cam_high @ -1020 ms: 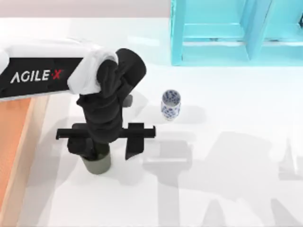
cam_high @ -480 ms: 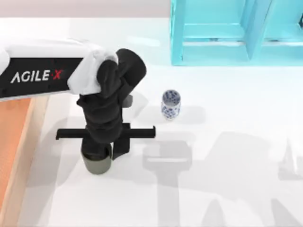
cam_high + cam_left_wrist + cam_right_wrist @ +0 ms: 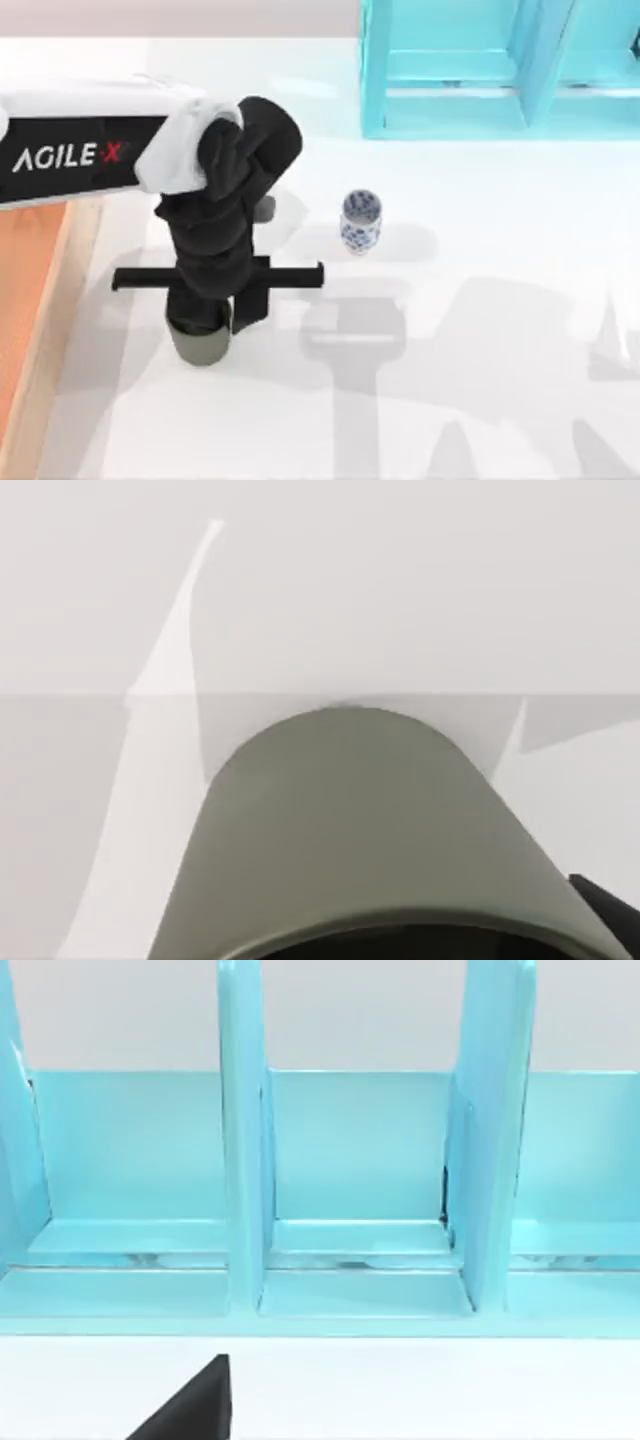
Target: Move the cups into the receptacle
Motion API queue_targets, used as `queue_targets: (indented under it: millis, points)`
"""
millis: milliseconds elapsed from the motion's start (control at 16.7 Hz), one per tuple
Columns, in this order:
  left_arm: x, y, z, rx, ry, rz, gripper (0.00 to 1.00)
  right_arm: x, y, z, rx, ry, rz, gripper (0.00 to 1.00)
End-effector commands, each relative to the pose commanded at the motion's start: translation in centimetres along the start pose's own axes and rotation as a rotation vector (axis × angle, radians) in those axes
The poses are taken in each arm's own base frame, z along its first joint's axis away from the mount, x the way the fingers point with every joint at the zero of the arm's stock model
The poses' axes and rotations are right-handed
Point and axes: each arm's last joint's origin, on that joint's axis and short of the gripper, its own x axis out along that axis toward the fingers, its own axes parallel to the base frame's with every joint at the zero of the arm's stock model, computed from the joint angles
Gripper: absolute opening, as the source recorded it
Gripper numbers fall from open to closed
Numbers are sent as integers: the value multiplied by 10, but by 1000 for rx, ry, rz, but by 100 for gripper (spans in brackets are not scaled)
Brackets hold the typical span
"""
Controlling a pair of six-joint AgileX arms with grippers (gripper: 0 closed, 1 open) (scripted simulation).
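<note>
Top view puts the olive-grey cup (image 3: 200,343) at lower left of the frame, upright on the white table (image 3: 480,330), with my left gripper (image 3: 214,318) clamped narrow around its rim. Left wrist view has that cup's wall right up close. Further right, apart, stands the blue-patterned cup (image 3: 360,222). The wooden tray (image 3: 30,290) lies along the left edge, the turquoise shelf (image 3: 500,70) at upper right.
</note>
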Motion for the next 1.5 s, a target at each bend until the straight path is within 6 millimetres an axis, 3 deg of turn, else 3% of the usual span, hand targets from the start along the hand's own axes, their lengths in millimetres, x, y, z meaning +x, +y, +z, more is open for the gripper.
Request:
queue_targets:
  millis: [240,420,540,840,960,1320,1500]
  points:
    - [-42,42,6,-5,5,3,0,0,0,0,0,0,0,100]
    - [-78,79,2,0,14,6,0,0,0,0,0,0,0,100]
    - [-93,93,-1,1,4,2,0,0,0,0,0,0,0,100]
    - [-92,94,-2,6,10,5,0,0,0,0,0,0,0,100]
    - [-98,106,-5,4,11,1,0,0,0,0,0,0,0,100]
    - [-117,188,-26,8,17,-26,0,0,0,0,0,0,0,100]
    - [-125,235,-48,6,14,-47,0,0,0,0,0,0,0,100]
